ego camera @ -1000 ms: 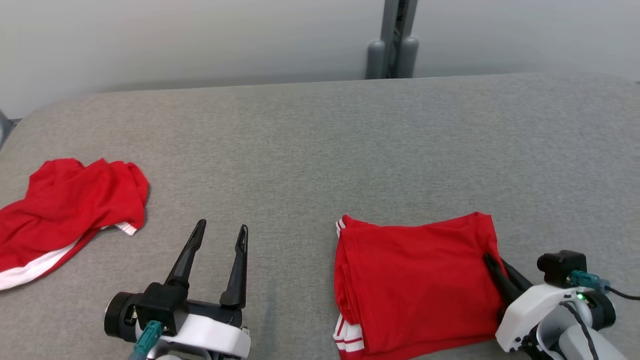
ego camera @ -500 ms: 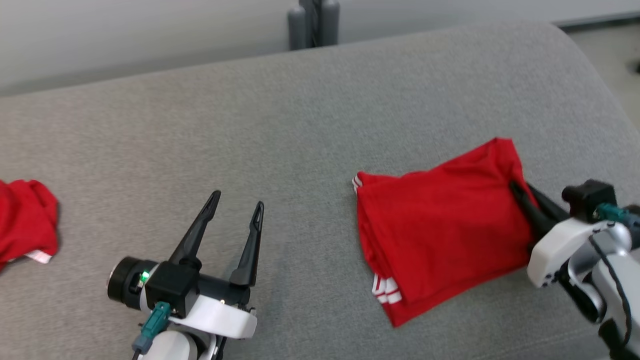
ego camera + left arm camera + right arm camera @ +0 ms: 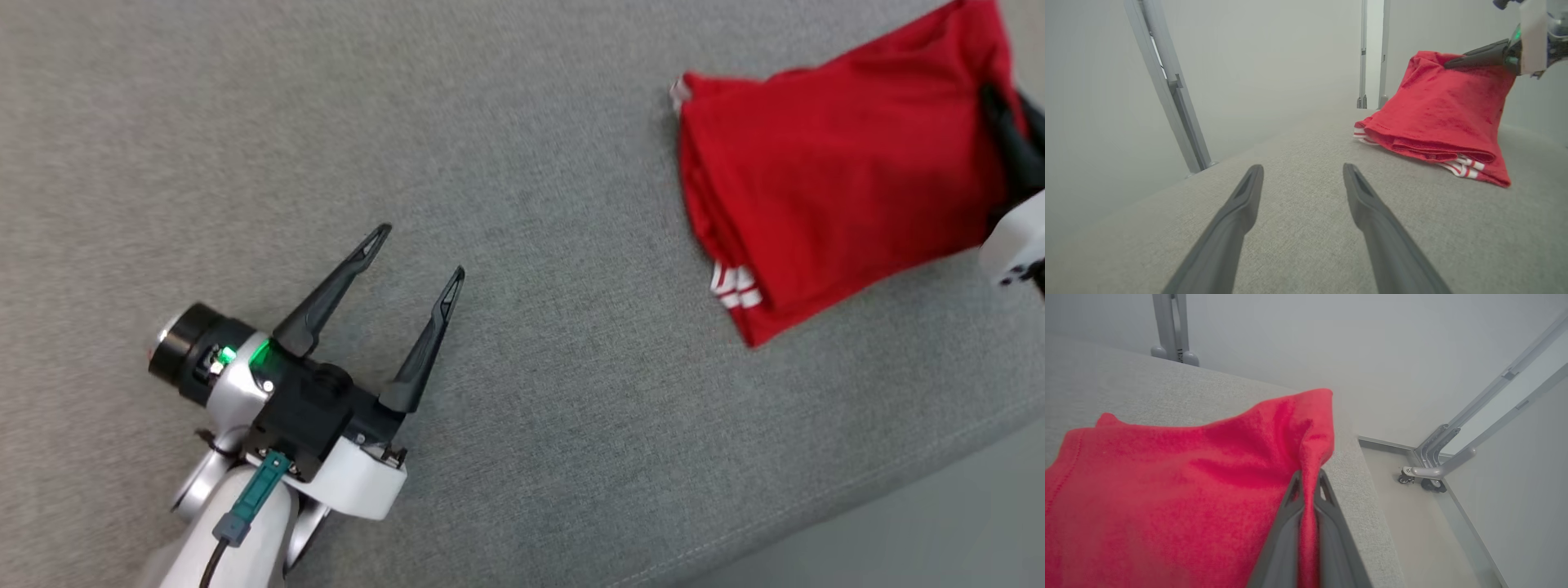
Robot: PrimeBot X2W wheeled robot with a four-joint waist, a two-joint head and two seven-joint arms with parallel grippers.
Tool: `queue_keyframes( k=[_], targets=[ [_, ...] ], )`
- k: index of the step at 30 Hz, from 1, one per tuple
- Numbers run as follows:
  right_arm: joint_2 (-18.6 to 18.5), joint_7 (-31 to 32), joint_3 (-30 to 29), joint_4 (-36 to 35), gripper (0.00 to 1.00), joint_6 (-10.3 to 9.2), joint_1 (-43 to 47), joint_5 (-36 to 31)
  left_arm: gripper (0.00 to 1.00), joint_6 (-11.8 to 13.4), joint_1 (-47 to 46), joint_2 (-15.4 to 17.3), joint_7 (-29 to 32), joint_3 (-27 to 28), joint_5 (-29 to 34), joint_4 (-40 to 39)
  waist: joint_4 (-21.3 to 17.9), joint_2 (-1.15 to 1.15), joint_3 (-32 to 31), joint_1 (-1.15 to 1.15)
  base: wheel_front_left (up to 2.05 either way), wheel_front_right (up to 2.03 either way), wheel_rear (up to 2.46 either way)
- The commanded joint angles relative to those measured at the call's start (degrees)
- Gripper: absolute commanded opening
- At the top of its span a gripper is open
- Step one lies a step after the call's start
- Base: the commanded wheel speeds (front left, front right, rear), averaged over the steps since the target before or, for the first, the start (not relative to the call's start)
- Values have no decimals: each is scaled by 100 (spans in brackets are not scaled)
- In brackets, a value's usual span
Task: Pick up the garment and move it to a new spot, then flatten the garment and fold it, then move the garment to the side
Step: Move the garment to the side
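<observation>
Red shirt (image 3: 833,180), folded, lies near the right edge of the grey table (image 3: 531,425). The right gripper (image 3: 1309,477) pinches one side and lifts it a bit, likely to pull the shirt aside. The left gripper (image 3: 421,250) hangs spread and empty, well apart. One shirt, two grippers.

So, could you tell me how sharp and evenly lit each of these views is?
Head view: slightly smeared, the garment soft at its edges. Left wrist view: the left gripper blurs toward the lens, the garment beyond is crisper. Right wrist view: even light, no glare; the garment's part nearest the lens is out of focus.
</observation>
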Motion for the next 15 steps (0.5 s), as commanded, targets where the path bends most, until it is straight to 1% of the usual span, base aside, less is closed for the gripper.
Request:
queue_keyframes(
  k=[1,6,9,15],
  targets=[
    [-52,-61,-58,99,0,-6,-181,14,100,-29,-200,101,-18,-50,61,-78,-290,0,491,0,0,0,0],
    [-206,-144,-252,430,0,-6,-645,4,100,-67,-609,270,8,-325,145,-291,-305,0,905,0,0,0,0],
    [-331,-160,-242,633,0,-6,-868,-161,100,-85,-809,339,76,-469,140,-433,-258,0,1147,0,0,0,0],
    [-471,-196,-416,920,0,-6,-1134,-264,100,-101,-946,400,137,-622,83,-519,-163,0,1359,0,0,0,0]
  ],
)
